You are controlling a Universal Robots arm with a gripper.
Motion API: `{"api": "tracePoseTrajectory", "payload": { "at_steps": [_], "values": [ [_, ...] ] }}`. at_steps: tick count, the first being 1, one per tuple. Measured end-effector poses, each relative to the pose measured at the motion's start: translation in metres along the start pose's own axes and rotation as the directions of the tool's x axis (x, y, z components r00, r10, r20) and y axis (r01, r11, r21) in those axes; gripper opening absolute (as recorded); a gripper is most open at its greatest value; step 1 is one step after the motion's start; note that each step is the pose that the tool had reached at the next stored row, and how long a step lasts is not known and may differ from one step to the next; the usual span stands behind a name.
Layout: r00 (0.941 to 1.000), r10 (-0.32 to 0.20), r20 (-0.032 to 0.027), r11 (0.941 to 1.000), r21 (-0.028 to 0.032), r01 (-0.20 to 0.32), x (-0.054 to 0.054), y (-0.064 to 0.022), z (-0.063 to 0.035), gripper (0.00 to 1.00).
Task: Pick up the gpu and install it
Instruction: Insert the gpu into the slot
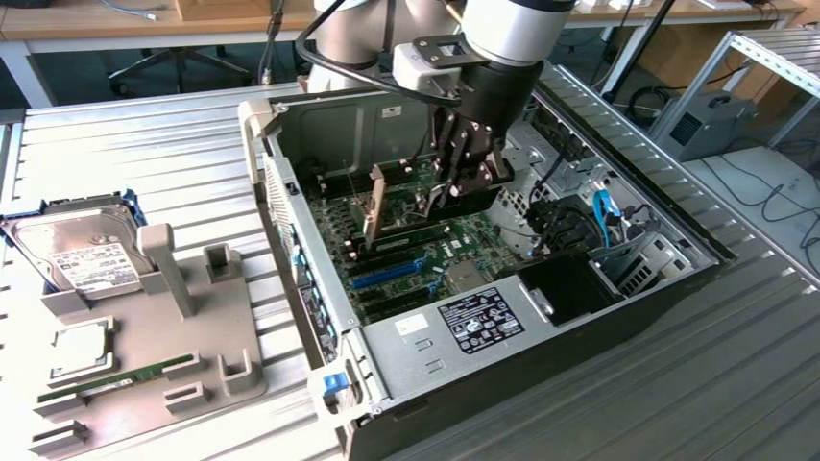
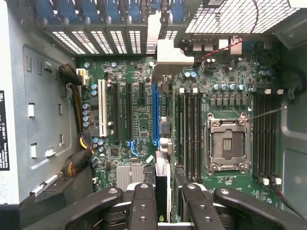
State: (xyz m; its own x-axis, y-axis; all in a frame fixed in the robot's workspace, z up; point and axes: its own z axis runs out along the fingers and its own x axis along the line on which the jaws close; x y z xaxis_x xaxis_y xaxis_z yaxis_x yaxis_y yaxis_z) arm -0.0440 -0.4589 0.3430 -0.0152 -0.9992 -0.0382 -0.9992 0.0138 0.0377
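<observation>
My gripper (image 1: 459, 187) reaches down into the open computer case (image 1: 276, 163), above the green motherboard (image 1: 417, 254). It is shut on the gpu (image 2: 163, 179), a thin black card seen edge-on between the two black fingers (image 2: 142, 203). The card's end bracket (image 2: 168, 57) points at the rear slot openings of the case. The card hangs right beside the long blue slot (image 2: 155, 115) on the motherboard (image 2: 139, 96); I cannot tell whether it touches the slot. In the exterior view the gpu (image 1: 471, 199) shows as a dark slab under the fingers.
A silver hard drive (image 1: 84, 254), a processor chip (image 1: 80, 348) and a green memory stick (image 1: 122, 376) lie on a grey holder (image 1: 192, 355) at the exterior view's left. Inside the case are the processor socket (image 2: 228, 141), memory slots (image 2: 189, 134), cable bundles (image 2: 76, 96) and the power supply (image 1: 474, 322).
</observation>
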Motion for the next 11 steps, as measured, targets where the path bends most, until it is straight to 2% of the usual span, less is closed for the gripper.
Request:
{"api": "tracePoseTrajectory", "payload": {
  "at_steps": [11],
  "values": [
    [1.0000, 0.000, -0.0001, 1.0000, 0.0000, 0.000, 0.0014, 0.0002, 0.0018, 0.26]
  ]
}}
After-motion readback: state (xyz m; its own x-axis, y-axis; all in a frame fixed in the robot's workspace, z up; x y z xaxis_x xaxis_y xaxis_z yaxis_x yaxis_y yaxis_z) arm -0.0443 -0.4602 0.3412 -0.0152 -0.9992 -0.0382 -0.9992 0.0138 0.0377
